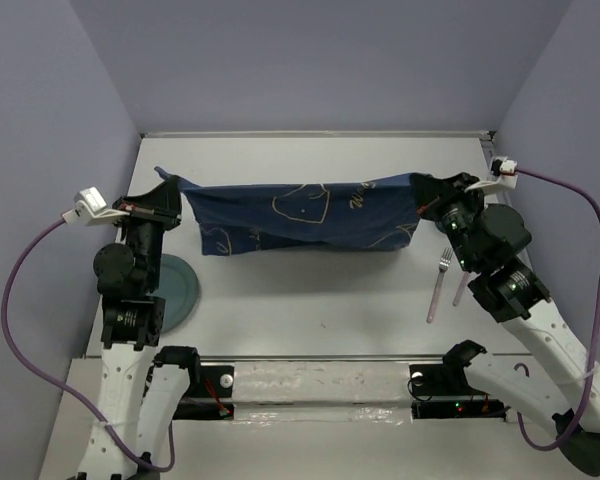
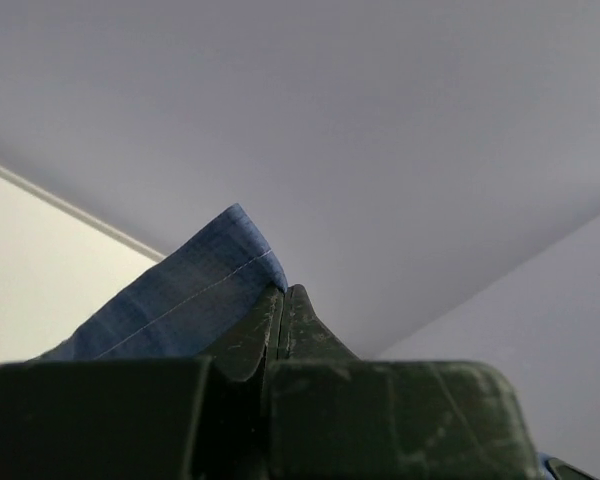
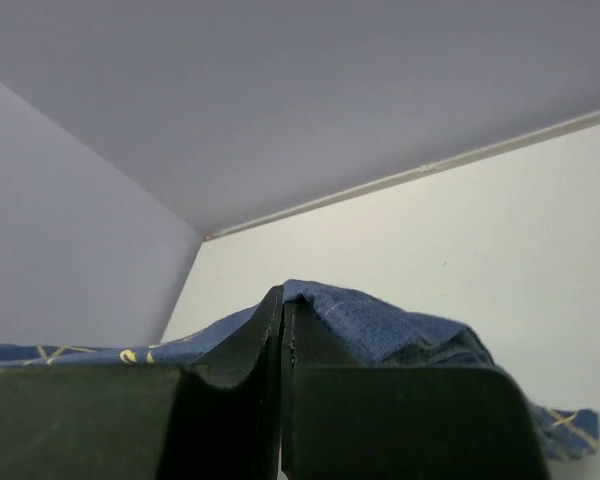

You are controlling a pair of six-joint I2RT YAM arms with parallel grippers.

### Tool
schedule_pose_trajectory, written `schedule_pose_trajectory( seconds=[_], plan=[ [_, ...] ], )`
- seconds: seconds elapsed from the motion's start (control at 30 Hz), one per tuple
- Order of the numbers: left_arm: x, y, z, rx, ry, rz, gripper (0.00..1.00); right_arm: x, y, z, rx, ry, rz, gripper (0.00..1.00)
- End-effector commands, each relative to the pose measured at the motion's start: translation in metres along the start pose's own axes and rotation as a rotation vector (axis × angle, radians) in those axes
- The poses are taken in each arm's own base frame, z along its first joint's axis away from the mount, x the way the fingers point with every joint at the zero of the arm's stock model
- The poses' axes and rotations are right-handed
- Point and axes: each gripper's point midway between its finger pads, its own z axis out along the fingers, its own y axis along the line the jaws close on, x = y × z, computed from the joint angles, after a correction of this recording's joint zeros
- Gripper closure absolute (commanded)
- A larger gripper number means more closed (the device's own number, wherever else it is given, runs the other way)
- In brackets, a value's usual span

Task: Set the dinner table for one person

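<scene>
Left hand (image 2: pixel 287 292) pinching blue cloth (image 1: pixel 300 215) corner; right hand (image 3: pixel 282 295) pinching other corner. Cloth stretched left-right between them, hanging over far part of white worktop (image 1: pixel 320 320); both equally near.

No readable text; pale marks on the blue cloth (image 1: pixel 280 215) are illegible.

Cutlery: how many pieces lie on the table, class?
2: a fork right of centre, and a second piece beside it, its top hidden by the right arm. Others may be hidden under the cloth.
</scene>
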Motion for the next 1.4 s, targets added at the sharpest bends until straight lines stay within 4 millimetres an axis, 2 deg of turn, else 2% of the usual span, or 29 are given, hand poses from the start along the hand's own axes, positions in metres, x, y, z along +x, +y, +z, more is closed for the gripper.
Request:
schedule_pose_trajectory(
  seconds=[0.0,0.1,0.2,0.27,0.33,0.37,0.4,0.43,0.47,0.5,0.53,0.57,0.6,0.63,0.67,0.7,0.73,0.77,0.8,0.87,1.0,1.1,1.13,1.17,1.2,1.27,1.3,1.33,1.37],
  plan=[
    [-0.025,-0.015,-0.010,0.003,-0.064,0.061,1.00,-0.010,0.001,-0.010,0.019,0.066,-0.136,1.00],
    [-0.029,-0.021,-0.009,0.010,-0.069,0.069,1.00,-0.018,0.009,-0.006,0.013,0.071,-0.155,1.00],
    [-0.029,-0.021,-0.003,0.019,-0.075,0.072,1.00,-0.026,0.009,0.010,0.054,0.052,-0.217,1.00],
    [-0.016,-0.009,0.011,-0.011,-0.045,0.060,1.00,-0.028,0.009,0.023,0.076,0.042,-0.241,1.00],
    [-0.007,-0.007,0.026,-0.002,-0.027,0.040,1.00,-0.019,0.008,0.045,0.106,0.060,-0.289,1.00],
    [0.008,0.005,0.041,-0.032,0.017,0.035,1.00,-0.020,0.008,0.054,0.117,0.045,-0.300,1.00],
    [0.006,0.001,0.049,-0.023,0.009,0.034,1.00,-0.008,0.003,0.069,0.139,0.065,-0.343,1.00],
    [0.016,0.016,0.065,-0.070,0.032,0.032,1.00,-0.016,0.006,0.079,0.143,0.040,-0.346,1.00],
    [0.015,0.016,0.073,-0.077,0.029,0.035,1.00,-0.023,0.001,0.090,0.155,0.027,-0.354,1.00],
    [0.003,0.003,0.084,-0.057,0.009,0.036,1.00,-0.014,-0.007,0.109,0.175,0.051,-0.379,1.00],
    [0.013,0.012,0.100,-0.084,0.044,0.046,1.00,-0.019,-0.010,0.119,0.178,0.048,-0.382,1.00],
    [0.010,0.011,0.110,-0.087,0.045,0.049,1.00,-0.046,-0.007,0.130,0.171,0.002,-0.371,1.00],
    [0.007,0.008,0.118,-0.087,0.043,0.054,1.00,-0.053,-0.008,0.139,0.167,-0.007,-0.369,1.00],
    [0.002,0.000,0.135,-0.080,0.041,0.059,1.00,-0.049,-0.017,0.155,0.179,0.012,-0.376,1.00],
    [-0.002,-0.005,0.144,-0.077,0.039,0.067,1.00,-0.079,-0.003,0.160,0.159,-0.046,-0.362,1.00],
    [-0.020,-0.026,0.153,-0.044,0.011,0.069,1.00,-0.093,-0.007,0.166,0.173,-0.070,-0.368,1.00],
    [-0.017,-0.023,0.166,-0.054,0.025,0.077,1.00,-0.096,-0.011,0.175,0.184,-0.072,-0.374,1.00],
    [-0.022,-0.030,0.171,-0.042,0.020,0.081,1.00,-0.109,-0.010,0.178,0.195,-0.097,-0.376,1.00],
    [-0.037,-0.048,0.176,-0.009,-0.004,0.084,1.00,-0.137,0.008,0.176,0.174,-0.158,-0.372,1.00],
    [-0.039,-0.051,0.184,-0.003,-0.003,0.081,1.00,-0.158,0.007,0.177,0.195,-0.189,-0.386,1.00],
    [-0.038,-0.059,0.182,0.033,0.007,0.067,1.00,-0.174,0.015,0.170,0.188,-0.226,-0.413,1.00],
    [-0.018,-0.041,0.171,0.018,0.043,0.047,1.00,-0.136,-0.006,0.170,0.195,-0.137,-0.419,1.00],
    [0.005,-0.015,0.165,-0.016,0.080,0.039,1.00,-0.133,-0.008,0.158,0.192,-0.135,-0.410,1.00],
    [0.008,-0.010,0.153,-0.021,0.079,0.017,1.00,-0.090,-0.037,0.159,0.227,-0.045,-0.417,1.00],
    [0.036,0.022,0.141,-0.066,0.117,0.005,1.00,-0.072,-0.046,0.154,0.226,-0.012,-0.387,1.00],
    [0.049,0.040,0.121,-0.091,0.128,-0.020,1.00,-0.049,-0.062,0.136,0.228,0.007,-0.360,1.00],
    [0.060,0.053,0.112,-0.113,0.142,-0.023,1.00,0.003,-0.098,0.126,0.273,0.113,-0.362,1.00],
    [0.084,0.083,0.095,-0.165,0.182,-0.026,1.00,0.024,-0.111,0.119,0.283,0.145,-0.339,1.00],
    [0.090,0.091,0.083,-0.169,0.183,-0.029,1.00,0.043,-0.123,0.113,0.299,0.179,-0.325,1.00]
  ],
)
